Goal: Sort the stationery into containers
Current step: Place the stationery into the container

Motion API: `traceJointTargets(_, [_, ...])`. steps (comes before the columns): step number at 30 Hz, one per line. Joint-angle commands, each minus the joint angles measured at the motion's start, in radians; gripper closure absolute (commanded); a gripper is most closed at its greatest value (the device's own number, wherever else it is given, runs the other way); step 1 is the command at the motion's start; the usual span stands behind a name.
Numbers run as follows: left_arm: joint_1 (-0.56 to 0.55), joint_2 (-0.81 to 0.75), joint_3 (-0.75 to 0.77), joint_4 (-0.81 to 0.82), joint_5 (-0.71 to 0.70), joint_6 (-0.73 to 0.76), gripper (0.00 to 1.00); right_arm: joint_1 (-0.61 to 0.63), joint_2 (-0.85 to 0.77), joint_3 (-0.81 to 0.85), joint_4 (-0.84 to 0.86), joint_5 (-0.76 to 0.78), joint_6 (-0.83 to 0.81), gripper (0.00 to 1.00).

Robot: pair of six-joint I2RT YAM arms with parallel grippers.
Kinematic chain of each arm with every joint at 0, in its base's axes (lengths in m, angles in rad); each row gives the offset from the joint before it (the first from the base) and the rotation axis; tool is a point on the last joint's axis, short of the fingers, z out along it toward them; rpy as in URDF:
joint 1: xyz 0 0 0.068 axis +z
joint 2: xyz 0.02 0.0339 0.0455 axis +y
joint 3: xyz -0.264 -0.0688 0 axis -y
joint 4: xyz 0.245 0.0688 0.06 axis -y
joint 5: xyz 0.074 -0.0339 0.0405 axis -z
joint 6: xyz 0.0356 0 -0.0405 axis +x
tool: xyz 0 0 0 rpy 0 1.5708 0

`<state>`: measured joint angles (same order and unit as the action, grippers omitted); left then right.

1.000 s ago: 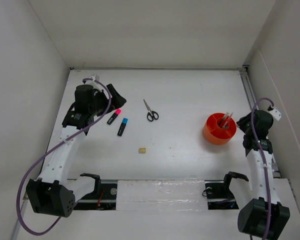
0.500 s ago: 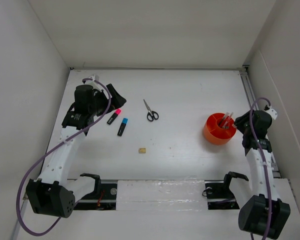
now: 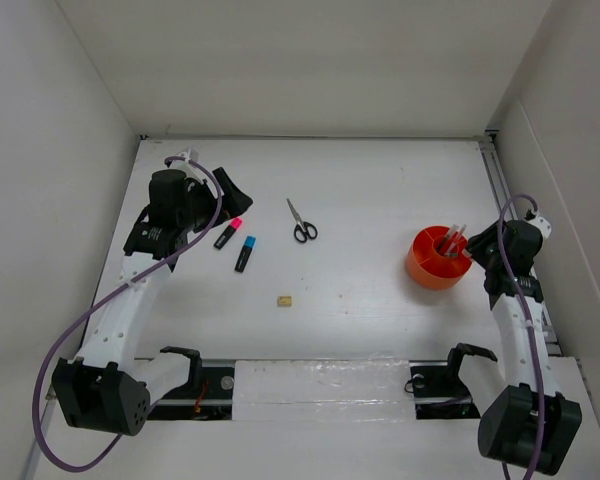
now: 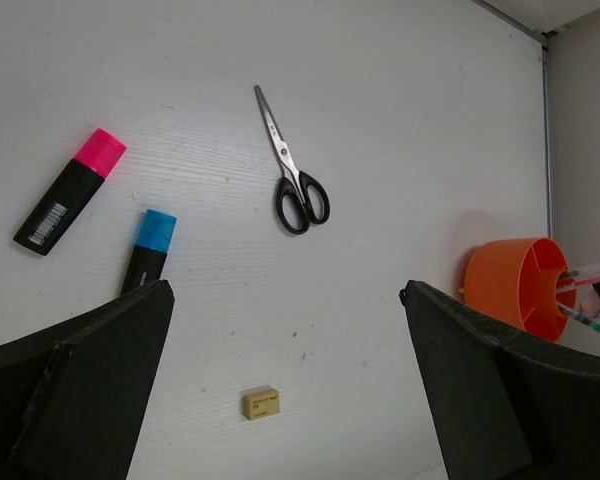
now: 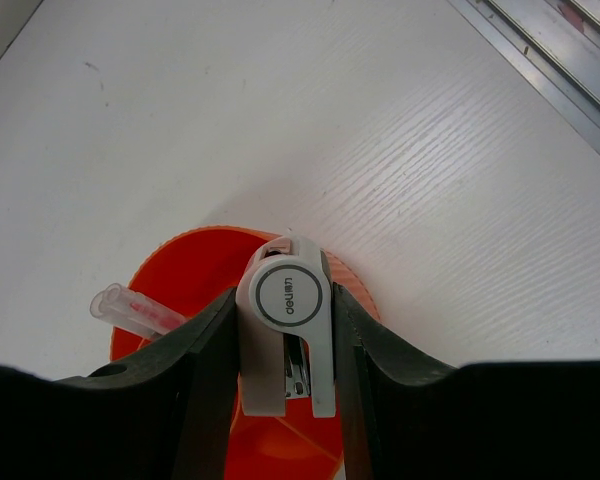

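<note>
My right gripper (image 5: 285, 325) is shut on a small white stapler (image 5: 285, 300), holding it just above the round orange cup (image 5: 185, 265) with inner dividers. A clear red pen (image 5: 135, 305) stands in that cup (image 3: 440, 258). My left gripper (image 4: 285, 290) hangs open over the left side of the table, holding nothing. Below it lie black-handled scissors (image 4: 292, 178), a pink-black marker (image 4: 70, 192), a blue-black marker (image 4: 150, 250) and a tiny tan eraser (image 4: 261, 403). In the top view, the scissors (image 3: 302, 222) sit mid-table, and the eraser (image 3: 284, 299) is nearer the front.
White walls close in the table on the left, back and right. A metal rail (image 5: 550, 60) runs along the right edge, close behind the cup. The arm bases and a taped strip (image 3: 320, 385) line the near edge.
The right wrist has edged slightly left toward the orange cup with the stapler. The left arm and the loose items have not moved.
</note>
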<state>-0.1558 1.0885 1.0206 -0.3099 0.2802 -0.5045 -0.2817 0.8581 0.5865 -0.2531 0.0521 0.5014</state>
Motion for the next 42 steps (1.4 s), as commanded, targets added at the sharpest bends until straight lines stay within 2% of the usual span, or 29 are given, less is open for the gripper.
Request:
traceJointTargets(1, [0.001, -0.027, -0.01, 0.035, 0.002, 0.015, 0.01, -0.004, 0.004, 0.012, 0.035, -0.006, -0.009, 1.0])
traceJointTargets(26, [0.001, -0.036, -0.01, 0.035, 0.002, 0.015, 0.01, 0.018, 0.053, 0.003, 0.054, -0.008, -0.018, 1.0])
traceJointTargets(28, [0.001, -0.036, -0.01, 0.035, 0.002, 0.015, 0.01, 0.018, 0.053, 0.003, 0.054, 0.002, -0.018, 0.97])
traceJointTargets(42, [0.001, -0.036, -0.01, 0.035, 0.002, 0.015, 0.01, 0.056, 0.064, 0.012, 0.035, 0.045, -0.018, 0.95])
